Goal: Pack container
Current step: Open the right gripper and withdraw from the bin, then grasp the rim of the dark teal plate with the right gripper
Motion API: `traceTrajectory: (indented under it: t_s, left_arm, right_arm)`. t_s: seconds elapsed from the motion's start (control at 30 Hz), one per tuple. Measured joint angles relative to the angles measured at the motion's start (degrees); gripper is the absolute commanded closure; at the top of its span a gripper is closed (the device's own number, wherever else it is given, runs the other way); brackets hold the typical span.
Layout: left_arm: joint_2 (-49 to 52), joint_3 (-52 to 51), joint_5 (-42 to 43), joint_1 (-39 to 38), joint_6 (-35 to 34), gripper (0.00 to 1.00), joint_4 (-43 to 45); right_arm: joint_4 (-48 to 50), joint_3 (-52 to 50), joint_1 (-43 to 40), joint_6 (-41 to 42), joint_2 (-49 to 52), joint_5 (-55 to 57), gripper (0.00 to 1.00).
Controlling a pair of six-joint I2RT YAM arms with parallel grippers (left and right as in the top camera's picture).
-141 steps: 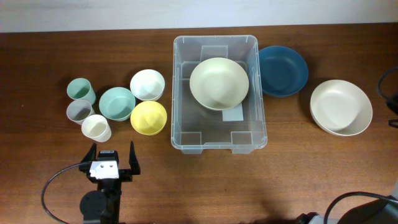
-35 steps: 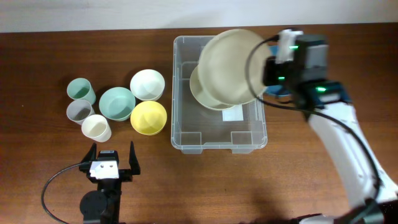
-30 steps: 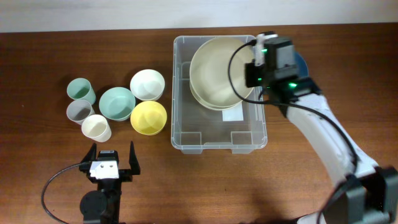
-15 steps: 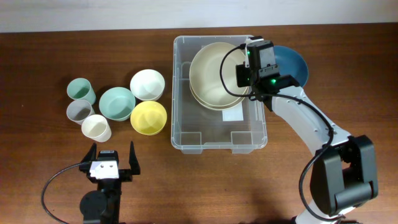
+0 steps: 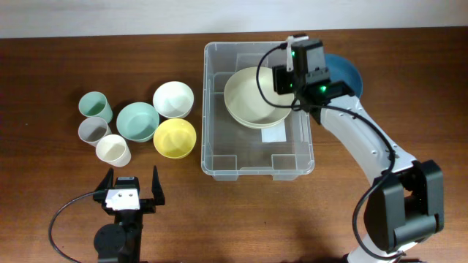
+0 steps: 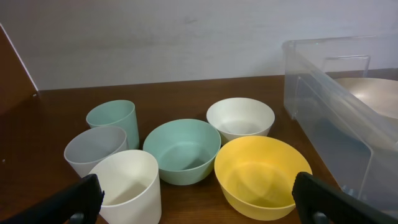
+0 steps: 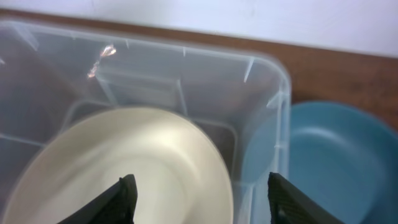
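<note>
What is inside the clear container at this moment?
Two cream bowls, one nested in the other, lie in the container. They cover part of the white label on its base.

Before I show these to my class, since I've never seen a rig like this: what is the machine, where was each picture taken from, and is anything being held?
These are two robot arms at a wooden table, each ending in a two-finger gripper. One picture looks straight down from above. The other two come from small cameras on the wrists, so each shows its own fingers at the bottom edge. The left gripper sits open near the front of the table, facing a white bowl, a teal bowl, a yellow bowl and three cups. The right gripper hangs open over the container, a clear bin with cream bowls nested inside. A blue bowl sits just outside the bin, on the right arm's side. Neither gripper holds anything.
</note>
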Motion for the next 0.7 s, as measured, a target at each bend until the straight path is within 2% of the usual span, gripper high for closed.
traceTrajectory:
  t_s: [0.17,0.23,0.37,0.5,0.57,0.7]
  left_arm:
    - [0.0,0.0,0.0,0.0,0.0,0.01,0.0]
    - [0.0,0.0,0.0,0.0,0.0,0.01,0.0]
    - [0.0,0.0,0.0,0.0,0.0,0.01,0.0]
    - [0.0,0.0,0.0,0.0,0.0,0.01,0.0]
    - [0.0,0.0,0.0,0.0,0.0,0.01,0.0]
    - [0.0,0.0,0.0,0.0,0.0,0.01,0.0]
  right_arm:
    - [-10.5,8.5,-1.6,0.0,-0.4,2.4,0.38]
    - [-17.2,12.5,-4.4,0.3,-1.0,3.0,0.38]
    - [-23.5,15.1,-11.5,2.0,-2.3,3.6,0.37]
    - [-28.1,15.4,-19.7,3.1,-1.9,1.8,0.29]
    - [-29.4,15.4,-22.9,3.3,-0.7,0.3,0.21]
    - [-29.7,15.4,-26.1,3.7,3.7,-3.5,0.11]
